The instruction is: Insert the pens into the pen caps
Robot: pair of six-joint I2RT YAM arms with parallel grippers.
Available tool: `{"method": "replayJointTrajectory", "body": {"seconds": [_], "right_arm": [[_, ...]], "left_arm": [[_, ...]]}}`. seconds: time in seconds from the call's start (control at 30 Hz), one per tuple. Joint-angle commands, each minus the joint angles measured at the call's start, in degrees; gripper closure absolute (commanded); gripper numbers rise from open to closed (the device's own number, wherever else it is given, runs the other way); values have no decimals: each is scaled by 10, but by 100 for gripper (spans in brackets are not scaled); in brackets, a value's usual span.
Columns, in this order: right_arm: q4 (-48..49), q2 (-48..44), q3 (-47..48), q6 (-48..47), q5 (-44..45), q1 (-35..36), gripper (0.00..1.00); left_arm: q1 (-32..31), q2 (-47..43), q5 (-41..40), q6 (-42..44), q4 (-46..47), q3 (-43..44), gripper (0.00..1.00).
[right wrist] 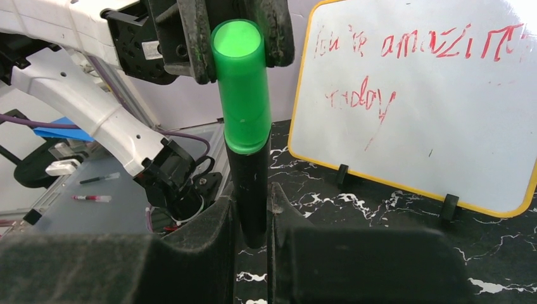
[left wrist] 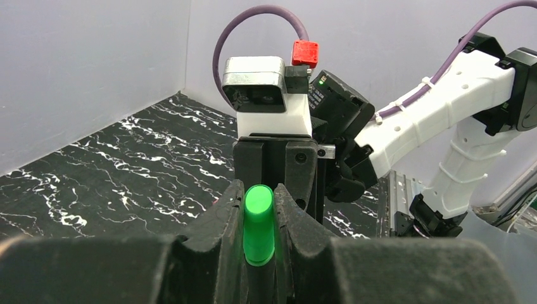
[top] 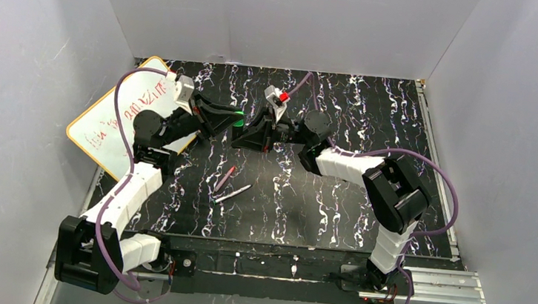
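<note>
- Capping step on the first pen. My left tool [left wrist: 258,196] is clamped nearly shut on the green cap [left wrist: 258,228], and my right tool [right wrist: 251,197] is pinched just as tight on the barrel of the black pen [right wrist: 248,183].
- From the right wrist view, the cap's skirt already overlaps the top of the barrel, so I reckon it's on or very nearly on. I can't tell whether it has clicked fully home.
- The pen and cap are up in the air between the two tools, over the far middle of the bench [top: 335,203] and touching nothing else.
- The magenta pen [top: 224,179] and white-grey pen [top: 233,193] lie just beside each other on the bench, nearer the arm bases. I can't spot the other two caps.
- Next move, as I see it: a short straight push of the tools toward each other along the pen's axis. Then let go with one side and set the pen down. If the tools are off-axis, the cap could cock sideways.
- Pose: both arms bend inward and the tools meet nose to nose. The left reaches across in front of the whiteboard [right wrist: 430,95], and the right elbow is out to its own side.
</note>
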Motion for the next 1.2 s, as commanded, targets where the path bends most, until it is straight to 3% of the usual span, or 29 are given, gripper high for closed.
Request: {"method": "replayJointTrajectory", "body": {"seconds": [0.0,0.3,0.37,0.53,0.67,0.7,0.97,1.07,1.17], "right_arm": [[44,-35,60,-9,72,-18,99],[44,-32,81,-6,67,-19,99],[44,-34,79,-6,66,-19,99],[44,-33,79,-6,59,-19,99],[47,-33,77,-6,59,-19,99],[49,-34,75,-5,60,-19,99],[61,-42,31,38,110,-46,99],[-31,-61,14,32,150,-77,99],[-185,-89,13,-41,211,-101,99]], "left_arm": [[-17,-5,83,30,-88,-18,100],[-23,-4,74,73,-149,-8,99],[-23,-4,70,75,-155,-7,93],[-23,4,58,84,-182,5,57],[-23,17,49,90,-201,16,15],[-23,19,48,90,-202,18,12],[-23,4,29,102,-218,13,2],[-23,0,3,141,-275,24,2],[-23,2,-63,201,-371,44,2]]}}
